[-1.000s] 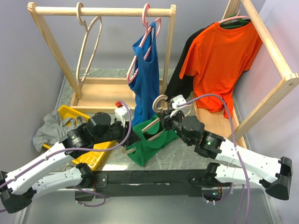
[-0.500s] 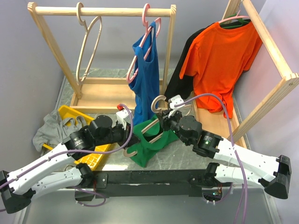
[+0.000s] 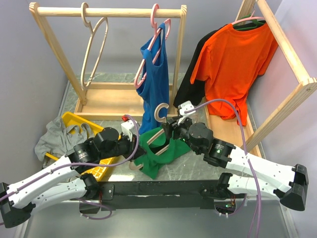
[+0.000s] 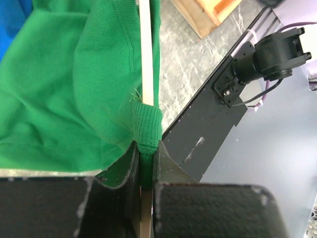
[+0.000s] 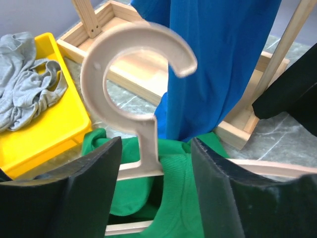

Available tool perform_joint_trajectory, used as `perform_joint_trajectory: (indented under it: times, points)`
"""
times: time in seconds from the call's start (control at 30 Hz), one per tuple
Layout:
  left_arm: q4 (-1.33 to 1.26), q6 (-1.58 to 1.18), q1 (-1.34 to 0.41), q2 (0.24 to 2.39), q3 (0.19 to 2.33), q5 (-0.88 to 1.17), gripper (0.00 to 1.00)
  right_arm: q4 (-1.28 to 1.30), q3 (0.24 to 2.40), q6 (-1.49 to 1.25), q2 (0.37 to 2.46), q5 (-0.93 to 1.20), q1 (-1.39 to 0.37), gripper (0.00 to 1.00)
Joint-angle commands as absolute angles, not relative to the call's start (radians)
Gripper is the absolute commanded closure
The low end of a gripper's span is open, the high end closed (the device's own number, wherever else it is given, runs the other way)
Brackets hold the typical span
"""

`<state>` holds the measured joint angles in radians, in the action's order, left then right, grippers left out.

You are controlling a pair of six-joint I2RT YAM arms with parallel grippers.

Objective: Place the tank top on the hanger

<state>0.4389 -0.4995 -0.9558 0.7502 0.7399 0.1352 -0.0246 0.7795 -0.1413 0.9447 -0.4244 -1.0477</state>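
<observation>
Tank top [image 3: 161, 157] bunched on hanger [image 3: 152, 135], front-centre betw. the arms, lower edge on table [image 3: 198, 166]. Hanger's long axis runs near-left to far-right, hook up twd rack [image 3: 129, 12]. L gripper [image 4: 143, 156] clenched on green fold + hanger arm. R gripper [image 5: 156, 153] straddles hanger neck w/ gaps; grip can't tell. Blue tank top [image 3: 154, 84] just behind.
</observation>
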Motion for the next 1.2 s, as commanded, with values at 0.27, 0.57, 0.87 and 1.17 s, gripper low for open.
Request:
perform_joint_trajectory:
  times: [0.27,0.57,0.87,1.17]
  points:
    - [0.593,-0.632,-0.963,0.643,0.779,0.003,0.99,-0.051,0.828,-0.215,0.851,-0.457,-1.043,0.24]
    - [0.86,-0.727,-0.963,0.545,0.916,-0.129,0.99,-0.089,0.968,-0.192,0.977,-0.436,-1.032,0.22]
    - [1.055,-0.715,-0.963,0.503,1.072,-0.196,0.99,-0.213,1.039,-0.227,1.14,-0.341,-0.936,0.2]
    - [1.192,-0.715,-0.963,0.497,1.203,-0.235,0.99,-0.36,1.094,-0.279,1.345,-0.152,-0.788,0.21]
